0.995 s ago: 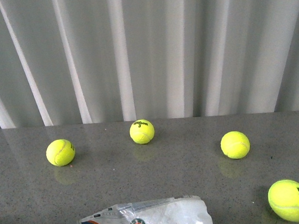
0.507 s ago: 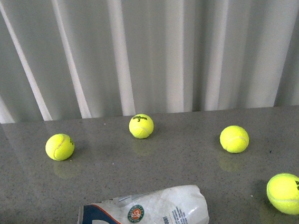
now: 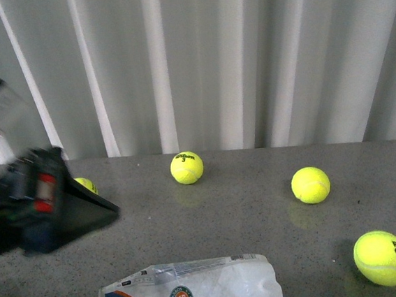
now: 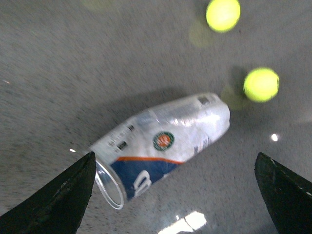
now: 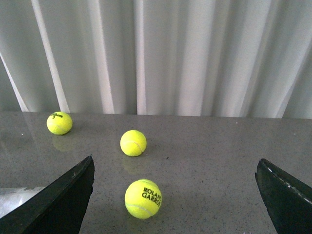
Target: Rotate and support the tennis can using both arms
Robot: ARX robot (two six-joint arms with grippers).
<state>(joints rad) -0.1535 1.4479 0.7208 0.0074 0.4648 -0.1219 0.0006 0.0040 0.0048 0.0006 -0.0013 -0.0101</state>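
Clear tennis can [image 4: 163,141] lying sideways (mouth open), yellow balls [image 3: 310,185] outside it

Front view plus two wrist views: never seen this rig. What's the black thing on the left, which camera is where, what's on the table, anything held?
It is a robot with two arms, each ending in a two-fingered gripper. The front view comes from a camera on its body; the blurred black shape there is the left arm. The other two pictures come from cameras on the wrists, so the dark wedges at their edges are gripper fingers. The left gripper hangs open above the tennis can, which lies on its side on the grey table. The right gripper is open too, facing loose tennis balls and a white curtain. Nothing is held.
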